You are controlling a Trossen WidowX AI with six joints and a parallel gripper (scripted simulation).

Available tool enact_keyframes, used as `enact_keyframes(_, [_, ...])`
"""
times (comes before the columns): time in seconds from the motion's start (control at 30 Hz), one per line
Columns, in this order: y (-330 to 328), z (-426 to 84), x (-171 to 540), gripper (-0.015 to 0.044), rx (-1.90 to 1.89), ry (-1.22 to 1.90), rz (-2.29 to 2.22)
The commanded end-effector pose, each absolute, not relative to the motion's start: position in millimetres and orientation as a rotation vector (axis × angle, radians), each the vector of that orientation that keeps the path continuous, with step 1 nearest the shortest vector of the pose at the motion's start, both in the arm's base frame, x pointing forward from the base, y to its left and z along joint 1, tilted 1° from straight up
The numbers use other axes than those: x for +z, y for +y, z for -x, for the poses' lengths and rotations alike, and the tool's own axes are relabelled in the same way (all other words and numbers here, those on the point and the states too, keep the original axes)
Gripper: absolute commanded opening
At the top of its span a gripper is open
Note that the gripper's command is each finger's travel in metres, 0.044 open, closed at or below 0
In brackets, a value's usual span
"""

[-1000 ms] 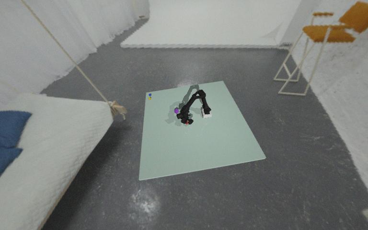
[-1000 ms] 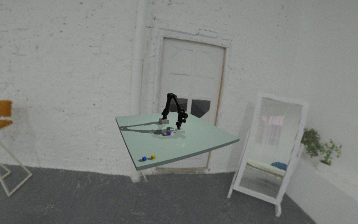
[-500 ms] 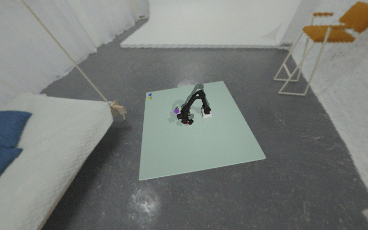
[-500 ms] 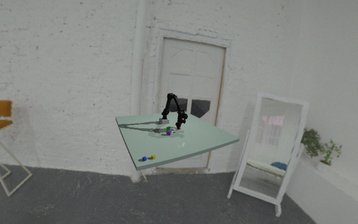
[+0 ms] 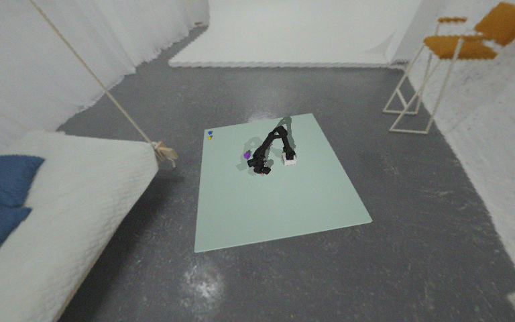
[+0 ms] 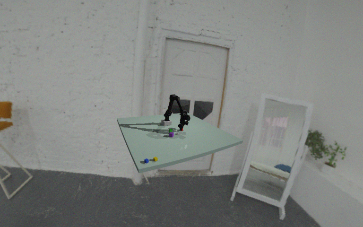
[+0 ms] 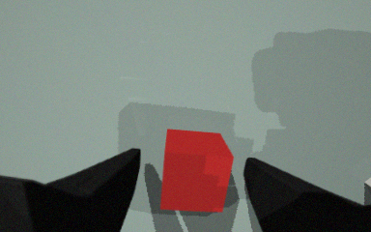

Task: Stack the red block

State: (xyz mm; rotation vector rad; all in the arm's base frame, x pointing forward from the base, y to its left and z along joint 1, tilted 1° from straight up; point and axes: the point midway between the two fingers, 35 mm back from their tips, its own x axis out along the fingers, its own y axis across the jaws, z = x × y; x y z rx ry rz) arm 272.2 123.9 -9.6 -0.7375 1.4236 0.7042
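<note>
The red block (image 5: 261, 172) (image 6: 182, 129) (image 7: 193, 170) is low at the table, mostly hidden by the arm in the top and exterior views. My gripper (image 6: 181, 128) (image 7: 193, 161) is partly open around it. In the wrist view the block is between the two black fingertips, with a narrow gap on each side, a little wider on the left. The green tower (image 6: 170, 130) stands left of the gripper in the exterior view, partly behind a purple block. The arm hides the tower in the top view, and it is outside the wrist view.
The purple block (image 5: 247, 155) (image 6: 171, 135) is close to the green tower. A small whitish object (image 7: 368, 185) shows at the wrist view's right edge. A blue block (image 5: 210, 133) (image 6: 146, 161) and a yellow block (image 5: 209, 137) (image 6: 155, 159) lie near a corner of the pale green table (image 5: 284, 212) (image 6: 208, 142).
</note>
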Motion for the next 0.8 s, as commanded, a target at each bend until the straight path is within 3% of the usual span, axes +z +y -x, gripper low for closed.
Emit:
enact_keyframes(0.0, [124, -272, -10, 0.0151, 0.711, 1.424, 0.737])
enact_keyframes(0.07, [124, -272, -10, 0.0099, 0.711, 1.424, 0.737])
enact_keyframes(0.3, [124, -272, -10, 0.0052, 0.711, 1.424, 0.737])
enact_keyframes(0.37, [124, -272, -6, 0.0, 0.711, 1.424, 0.737])
enact_keyframes(0.77, [124, -271, 48, 0.0, 0.711, 1.424, 0.737])
